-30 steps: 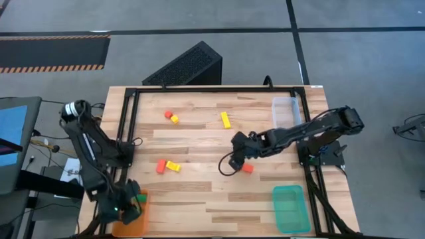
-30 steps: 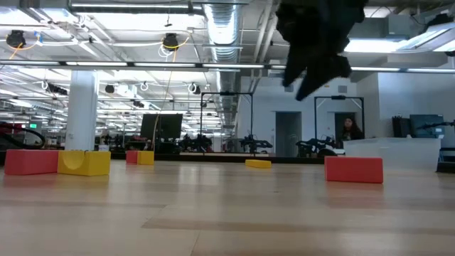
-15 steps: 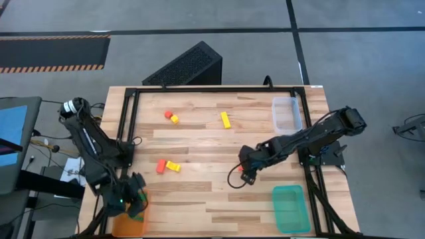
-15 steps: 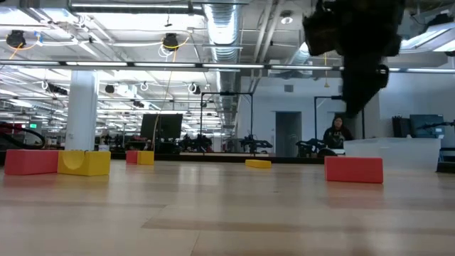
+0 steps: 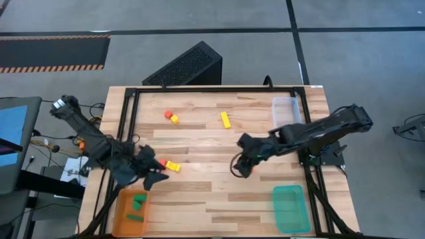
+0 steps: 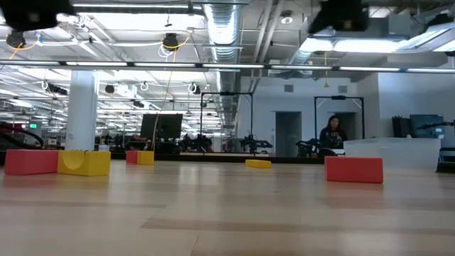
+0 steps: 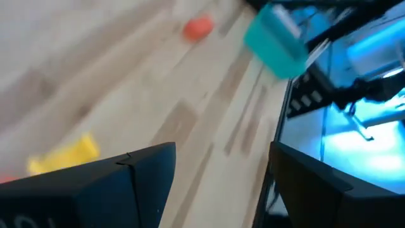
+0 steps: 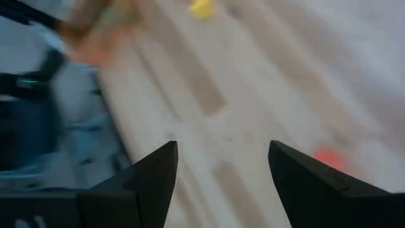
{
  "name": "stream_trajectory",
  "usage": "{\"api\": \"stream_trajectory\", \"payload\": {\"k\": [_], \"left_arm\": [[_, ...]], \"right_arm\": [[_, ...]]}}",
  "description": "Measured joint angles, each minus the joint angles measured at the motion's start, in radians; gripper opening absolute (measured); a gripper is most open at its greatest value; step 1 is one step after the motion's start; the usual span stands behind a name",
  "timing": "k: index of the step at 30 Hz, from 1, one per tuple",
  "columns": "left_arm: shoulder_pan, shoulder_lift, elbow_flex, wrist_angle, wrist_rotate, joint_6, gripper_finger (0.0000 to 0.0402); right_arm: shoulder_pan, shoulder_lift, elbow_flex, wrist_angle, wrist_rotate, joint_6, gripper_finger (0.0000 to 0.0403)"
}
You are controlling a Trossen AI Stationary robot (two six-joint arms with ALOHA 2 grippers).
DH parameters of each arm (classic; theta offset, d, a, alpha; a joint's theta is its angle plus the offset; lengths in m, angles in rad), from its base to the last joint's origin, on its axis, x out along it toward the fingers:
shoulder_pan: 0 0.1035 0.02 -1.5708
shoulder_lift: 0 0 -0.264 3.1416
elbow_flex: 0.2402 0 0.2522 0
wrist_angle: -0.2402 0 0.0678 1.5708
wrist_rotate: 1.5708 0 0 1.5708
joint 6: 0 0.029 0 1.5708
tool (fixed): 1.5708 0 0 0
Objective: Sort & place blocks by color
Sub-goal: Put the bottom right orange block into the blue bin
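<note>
— Where are you?
— Left gripper (image 5: 151, 174), fingers apart and empty, hovers by the yellow block (image 5: 172, 166); green blocks (image 5: 139, 199) sit in the orange tray (image 5: 123, 216).
— And the right?
— Right gripper (image 5: 243, 166), fingers apart, above the red block (image 6: 353, 170). I'd descend and close next.

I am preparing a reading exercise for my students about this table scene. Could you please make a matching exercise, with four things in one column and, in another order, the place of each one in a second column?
Things:
1. orange tray
2. teal tray
3. clear tray
4. left gripper

Places (high view):
A. far right corner of the table
B. near left corner, with green blocks inside
C. over the table beside the yellow block, empty
D. near right corner, nothing inside

Right pairs: 1-B, 2-D, 3-A, 4-C
</note>
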Motion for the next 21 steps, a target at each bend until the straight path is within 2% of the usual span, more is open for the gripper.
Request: {"api": "stream_trajectory", "payload": {"k": [2,5,8,13,16,21], "left_arm": [[0.06,-0.003,0.0,0.058,0.016,0.089,0.0238],[0.153,-0.002,0.0,0.12,0.091,0.174,0.0238],[0.238,-0.001,0.0,0.16,0.163,0.239,0.0238],[0.353,-0.001,0.0,0.204,0.207,0.308,0.0238],[0.41,-0.001,0.0,0.24,0.268,0.317,0.0238],[0.503,0.014,0.0,0.248,0.345,0.318,0.0238]], "right_arm": [[0.021,-0.023,0.009,-0.154,0.071,0.031,0.027],[0.063,-0.035,-0.016,-0.341,0.105,0.112,0.0269],[0.11,-0.034,-0.099,-0.354,0.059,0.163,0.0269],[0.144,-0.002,-0.221,-0.091,-0.052,0.229,0.0269],[0.16,0.031,-0.231,0.077,-0.02,0.228,0.0269],[0.138,0.106,-0.232,0.243,0.064,0.106,0.0269]]}}
